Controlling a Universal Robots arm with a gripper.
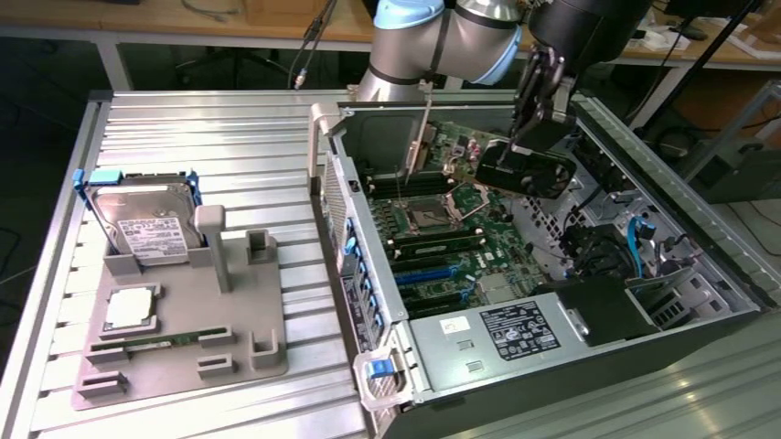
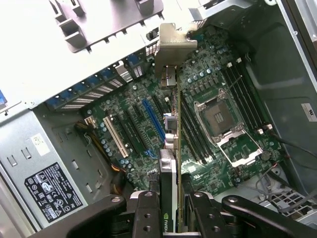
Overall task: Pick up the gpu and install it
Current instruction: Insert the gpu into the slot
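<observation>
GPU hangs inside the open case, gripped firmly by the end effector, whose fingers press on both of its faces. We see it raised over the motherboard, at the end far from the power supply. From the wrist it runs edge-on (its metal bracket farthest from the camera), lying between the blue slot and the CPU socket. On the worktop, toward the exterior view's left, a hard drive stands in a gray tray.
</observation>
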